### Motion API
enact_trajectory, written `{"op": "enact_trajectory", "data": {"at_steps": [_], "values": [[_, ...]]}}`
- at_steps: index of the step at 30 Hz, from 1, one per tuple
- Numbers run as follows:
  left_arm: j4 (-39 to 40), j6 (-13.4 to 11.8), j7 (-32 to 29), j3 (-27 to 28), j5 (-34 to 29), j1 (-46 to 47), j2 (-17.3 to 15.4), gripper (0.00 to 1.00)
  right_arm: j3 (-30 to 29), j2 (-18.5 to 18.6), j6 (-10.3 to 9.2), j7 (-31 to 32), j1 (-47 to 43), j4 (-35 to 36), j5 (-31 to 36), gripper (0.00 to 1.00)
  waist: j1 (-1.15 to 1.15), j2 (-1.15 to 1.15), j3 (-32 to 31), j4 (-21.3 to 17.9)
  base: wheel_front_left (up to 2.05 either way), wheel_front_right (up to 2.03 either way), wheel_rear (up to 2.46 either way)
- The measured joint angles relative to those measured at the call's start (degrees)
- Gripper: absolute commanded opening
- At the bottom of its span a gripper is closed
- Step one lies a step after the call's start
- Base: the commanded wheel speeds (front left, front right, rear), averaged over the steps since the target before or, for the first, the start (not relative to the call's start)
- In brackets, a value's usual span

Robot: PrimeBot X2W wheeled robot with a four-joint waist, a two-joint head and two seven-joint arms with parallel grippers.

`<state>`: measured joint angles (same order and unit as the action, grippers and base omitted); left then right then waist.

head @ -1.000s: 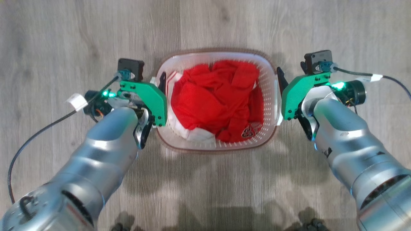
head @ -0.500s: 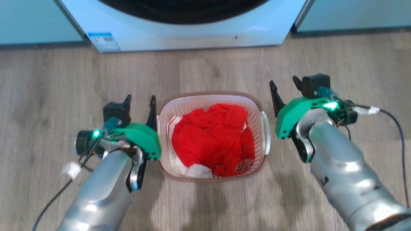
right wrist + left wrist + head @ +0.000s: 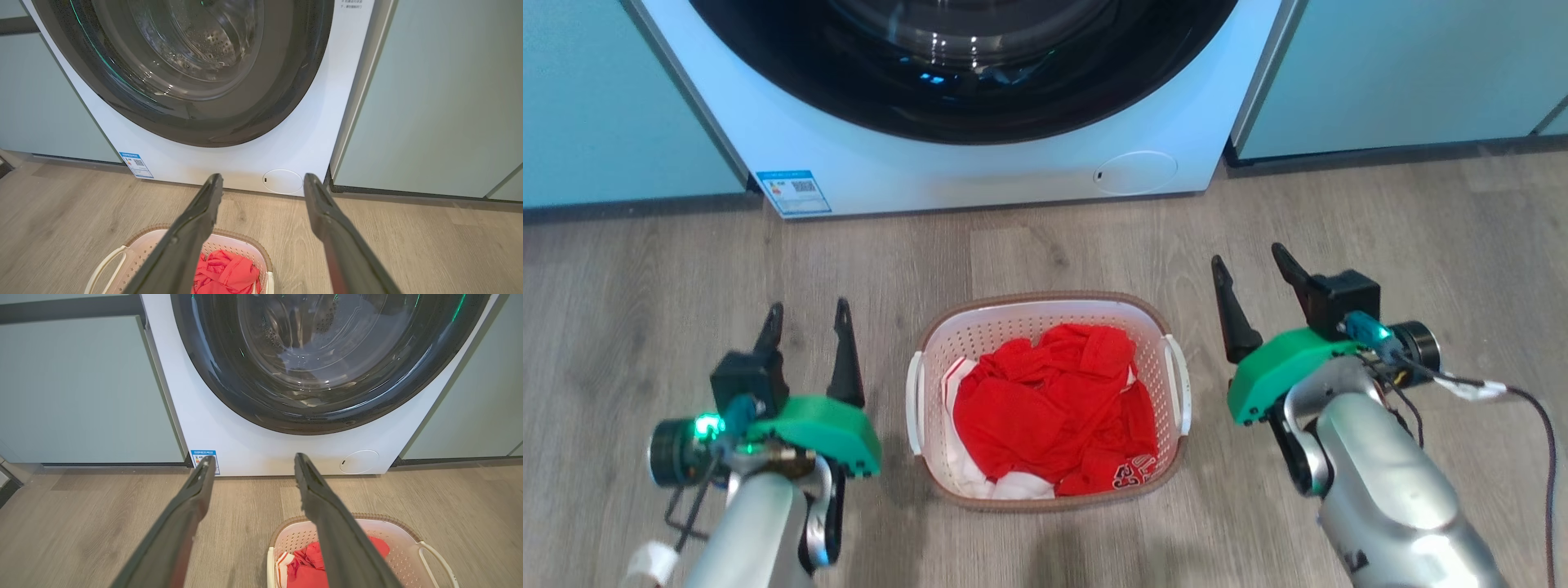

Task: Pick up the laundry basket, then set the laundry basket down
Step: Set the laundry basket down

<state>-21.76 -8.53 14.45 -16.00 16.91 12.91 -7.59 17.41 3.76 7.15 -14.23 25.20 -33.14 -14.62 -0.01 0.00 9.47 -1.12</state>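
The laundry basket (image 3: pixel 1013 322), white perforated plastic with a brown rim and white side handles, stands on the wood floor holding red and white clothes. Its rim also shows low in the left wrist view (image 3: pixel 392 522) and in the right wrist view (image 3: pixel 135 239). My left gripper (image 3: pixel 807 317) is open, raised off to the basket's left, apart from it. My right gripper (image 3: pixel 1250 265) is open too, raised on the basket's right, clear of the handle. Nothing sits between either pair of fingers (image 3: pixel 200 486) (image 3: pixel 212 200).
A white front-loading washer (image 3: pixel 1013 163) with a dark round door stands just beyond the basket. Pale green cabinet fronts (image 3: pixel 1405 73) flank it on both sides. Bare wood floor (image 3: pixel 645 286) spreads around the basket. A cable (image 3: pixel 1535 425) trails from my right wrist.
Both grippers have come away from the basket's handles and risen, fingers now spread and pointing at the washer. The head camera has tilted up, bringing the washer into view; the basket stays on the floor.
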Motion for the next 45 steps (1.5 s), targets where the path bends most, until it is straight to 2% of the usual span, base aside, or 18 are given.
{"op": "enact_trajectory", "data": {"at_steps": [10, 15, 28, 45], "values": [[6.8, 2.0, 0.0, 3.9, -4.4, -9.3, 2.3, 1.0, -2.6, -0.2, 0.0, 0.0, -9.2, 11.3, 2.8, 1.0, 0.0, 0.0, -2.3, -0.6, 0.0, 0.0, 0.0], [10.1, 2.0, 0.0, 5.9, -5.6, -12.4, 2.9, 1.0, -4.1, -0.4, 0.0, 0.0, -13.0, 15.8, 3.2, 1.0, 0.0, 0.0, -3.4, -0.7, 0.0, 0.0, 0.0], [13.5, 3.1, 0.0, 9.2, -7.0, -18.2, 4.2, 1.0, -6.8, -0.5, 0.0, -0.1, -18.3, 20.5, 4.7, 1.0, 0.0, 0.0, -5.1, -0.9, 0.0, 0.0, 0.0], [15.0, 4.5, 0.0, 10.7, -8.3, -19.3, 4.4, 1.0, -8.0, -0.5, 0.0, -0.1, -20.1, 21.0, 5.0, 1.0, 0.0, 0.0, -6.6, -1.0, 0.0, 0.0, 0.0]]}}
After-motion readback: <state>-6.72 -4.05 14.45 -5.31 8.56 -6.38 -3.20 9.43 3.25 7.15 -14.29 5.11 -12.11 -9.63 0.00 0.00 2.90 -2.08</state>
